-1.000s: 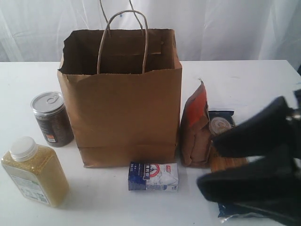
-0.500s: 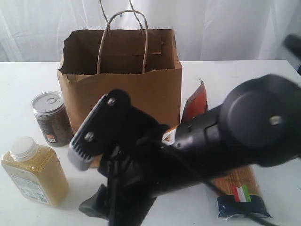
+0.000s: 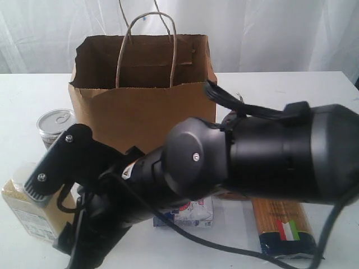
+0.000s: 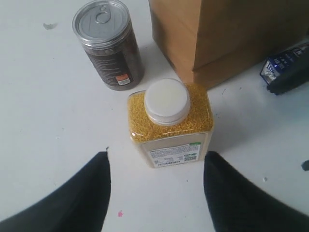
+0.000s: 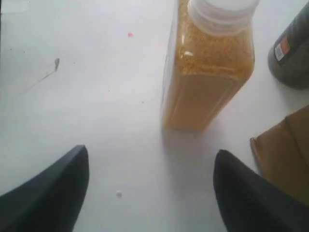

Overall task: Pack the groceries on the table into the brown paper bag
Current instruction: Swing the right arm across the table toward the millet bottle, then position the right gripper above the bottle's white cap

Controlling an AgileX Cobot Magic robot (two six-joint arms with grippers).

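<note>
The white table [image 3: 314, 95] lies bare to the left of the groceries and at the far right behind them. Its near edge cannot be seen.

The right arm [image 3: 269, 157] fills the foreground. A second ago it was at the far right over the pasta; it has since swung across the middle to the near left. It now hides the pouch and much of the two left-hand containers. The right gripper [image 3: 67, 213] is released and grasps nothing, its fingers [image 5: 48, 193] spread over bare table just short of the bottle.

The brown paper bag [image 3: 140, 106] stands upright in the middle, unmoved, with its mouth open upward and its handles raised.

The spaghetti packet [image 3: 283, 224] lies flat at the near right. Its long axis runs near to far, and the dark blue end, now uncovered, points near.

The yellow bottle [image 4: 169, 125] stands upright at the near left with its white cap up. There is a narrow gap between it and the bag's corner, and open table on its left.

The jar [image 4: 108, 46] stands upright just beyond the bottle, lid up and clear of the bag.

The carton [image 3: 193, 213] lies on its side in front of the bag, its long axis running left to right.

The left gripper [image 4: 157, 193] is released and empty, short of the bottle on its near side. Its fingers [image 4: 63, 203] stand wide apart without touching it.
</note>
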